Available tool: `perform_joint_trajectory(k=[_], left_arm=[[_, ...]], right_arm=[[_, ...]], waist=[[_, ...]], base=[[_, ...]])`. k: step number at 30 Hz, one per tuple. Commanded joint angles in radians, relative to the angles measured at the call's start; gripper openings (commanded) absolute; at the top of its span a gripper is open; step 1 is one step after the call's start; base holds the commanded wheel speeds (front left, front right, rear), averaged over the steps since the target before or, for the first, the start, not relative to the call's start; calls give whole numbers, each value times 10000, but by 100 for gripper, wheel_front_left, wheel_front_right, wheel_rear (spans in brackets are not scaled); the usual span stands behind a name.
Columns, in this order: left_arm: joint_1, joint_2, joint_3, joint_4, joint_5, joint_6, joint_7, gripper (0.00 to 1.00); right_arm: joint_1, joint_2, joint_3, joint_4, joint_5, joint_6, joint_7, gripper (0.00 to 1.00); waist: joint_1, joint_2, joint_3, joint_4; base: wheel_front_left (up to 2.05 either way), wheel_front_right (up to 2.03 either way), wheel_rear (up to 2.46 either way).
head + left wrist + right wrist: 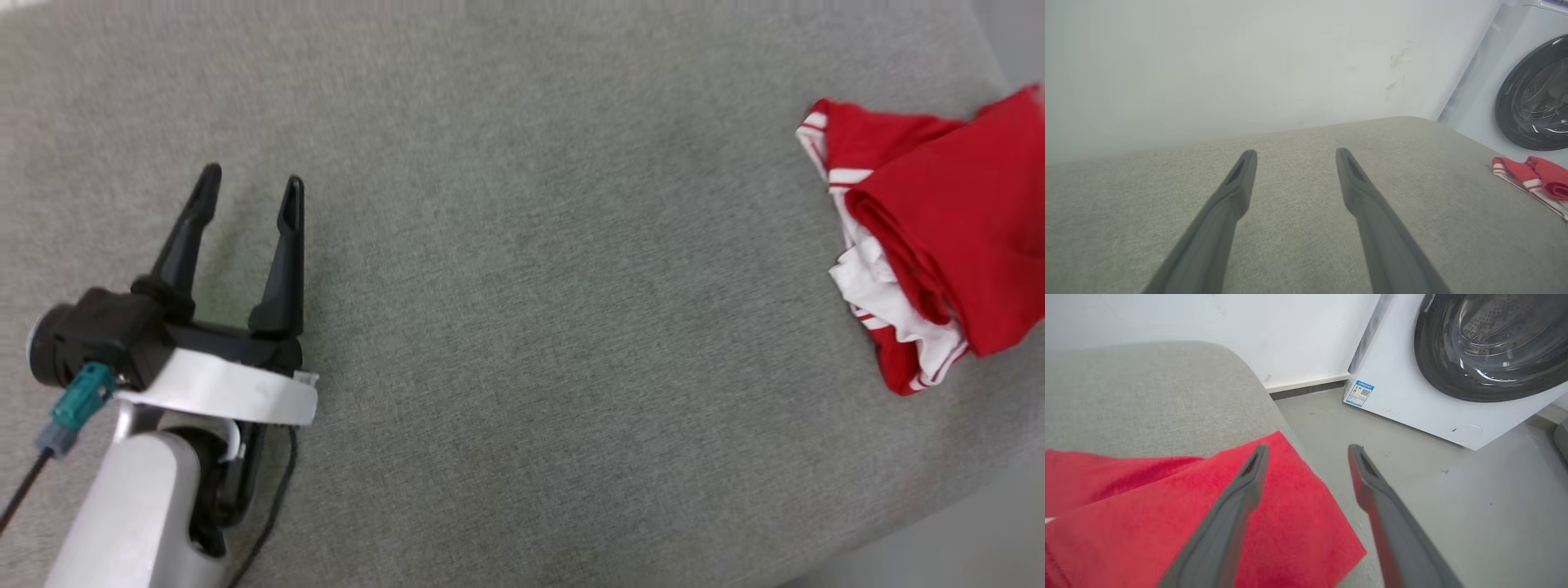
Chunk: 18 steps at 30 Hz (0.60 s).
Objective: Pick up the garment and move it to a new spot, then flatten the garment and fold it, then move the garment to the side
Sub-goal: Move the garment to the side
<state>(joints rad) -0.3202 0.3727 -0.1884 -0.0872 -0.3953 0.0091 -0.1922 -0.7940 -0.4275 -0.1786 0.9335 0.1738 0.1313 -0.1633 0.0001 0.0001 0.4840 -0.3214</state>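
Observation:
The garment [939, 237] is a red jersey with white sleeve cloth and red-and-white stripe trim, bunched in a heap at the right edge of the grey cushioned surface [522, 245]. From the left wrist view it lies far to the right [1539, 179]. My left gripper [249, 192] hovers open over bare fabric at the lower left, well away from the jersey, nothing between its fingers. My right gripper [1306, 451] is open just above the red cloth [1274, 522], its left finger over the jersey and its right finger over the floor beyond the cushion's edge.
A white washing machine [1453, 367] with a dark round door stands on the grey floor [1453, 498] right of the cushion. A pale wall [1229, 61] runs behind the surface. The cushion's right edge drops off just beyond the garment.

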Motion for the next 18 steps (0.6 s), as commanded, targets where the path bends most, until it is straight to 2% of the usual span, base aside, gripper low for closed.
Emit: perform_joint_trajectory(k=[1, 8, 18], left_arm=[[244, -54, -21, 95, -31, 61, -81, 100], [1045, -275, 87, 403, -193, 334, -320, 100], [2203, -614, 391, 435, -472, 829, -520, 100]], right_arm=[[56, 155, 36, -185, 28, -11, -156, 100], [1044, 795, 477, -1579, -155, -11, -251, 100], [3811, 2326, 1033, -4989, 208, -9, 219, 100]], waist=[[-1, -1, -534, 11], [-1, -1, -1850, 144], [-1, -1, -2792, 1064]], base=[[0, 0, 0], [0, 0, 0], [0, 0, 0]])
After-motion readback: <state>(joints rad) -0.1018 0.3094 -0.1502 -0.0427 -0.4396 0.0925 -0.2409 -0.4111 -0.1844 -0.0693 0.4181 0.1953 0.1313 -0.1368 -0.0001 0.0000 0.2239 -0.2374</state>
